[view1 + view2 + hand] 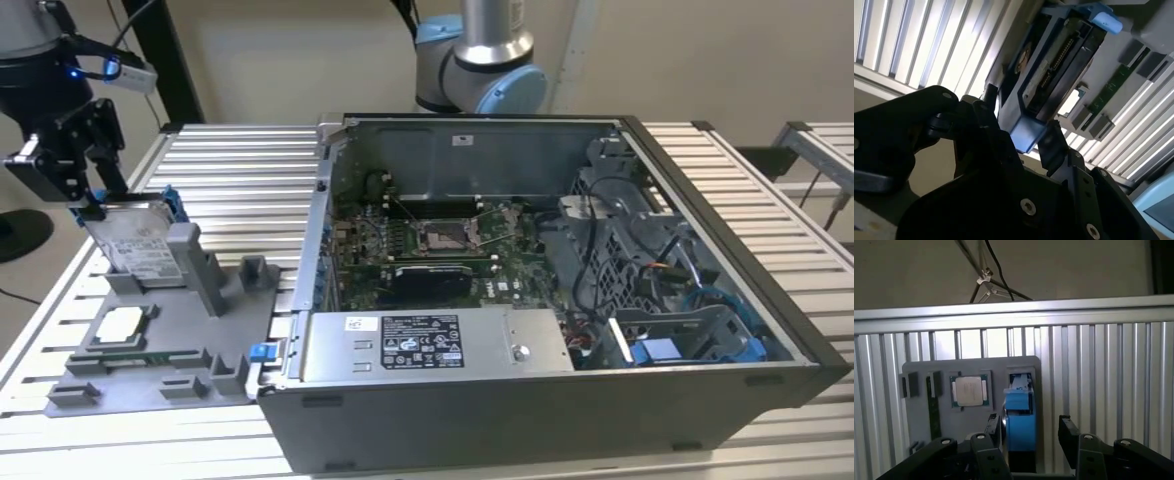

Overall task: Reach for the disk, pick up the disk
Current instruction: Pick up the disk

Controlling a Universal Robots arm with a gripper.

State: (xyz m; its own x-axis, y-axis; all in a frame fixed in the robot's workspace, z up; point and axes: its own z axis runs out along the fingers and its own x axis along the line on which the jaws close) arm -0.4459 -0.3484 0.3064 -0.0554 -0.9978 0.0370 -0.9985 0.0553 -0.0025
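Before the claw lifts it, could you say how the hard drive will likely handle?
The hard drive looks like a rigid metal slab, so it is probably stiff and heavy for its size. It stands on edge in the grey holder, so a sideways push might tip it. Its blue frame looks smooth, possibly slippery for the claw.

I see a silver-grey disk [139, 252], white-labelled and blue-edged; my tool [88, 207] is black; the table [230, 165] shows pale silver ribbed stripes.
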